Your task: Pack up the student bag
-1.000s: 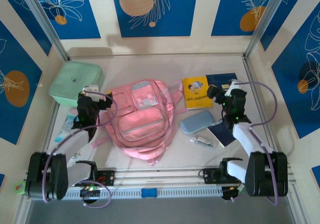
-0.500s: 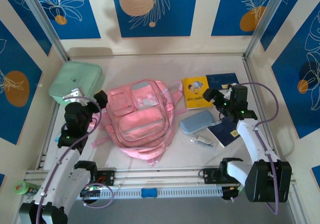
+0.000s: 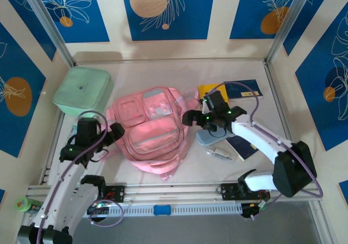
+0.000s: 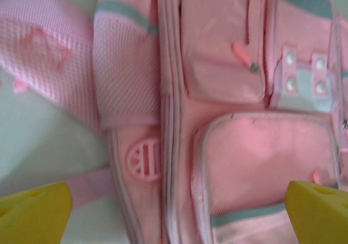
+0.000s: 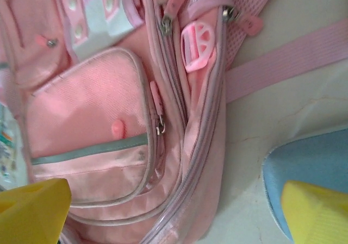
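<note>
The student bag [image 3: 149, 125], a soft pink backpack, lies flat in the middle of the table with its front pockets up. My left gripper [image 3: 113, 131] hangs open at the bag's left edge. In the left wrist view its yellow fingertips [image 4: 33, 213] straddle the bag's side zipper seams [image 4: 168, 162], with nothing held. My right gripper [image 3: 188, 118] hangs open at the bag's right edge. Seen from the right wrist, the bag [image 5: 109, 119] lies between the spread yellow fingertips [image 5: 32, 211], and nothing is gripped.
A mint-green lidded box [image 3: 82, 89] sits at the back left. Right of the bag lie a yellow book [image 3: 205, 89], a dark blue booklet [image 3: 243, 87], a grey-blue pencil case [image 3: 207, 139] [image 5: 310, 160], a dark booklet [image 3: 242, 146] and a small tube [image 3: 219, 153]. Walls enclose three sides.
The right arm swung left from over the books to the bag's right edge. The left arm shifted toward the bag's left edge. Both grippers stayed open.
</note>
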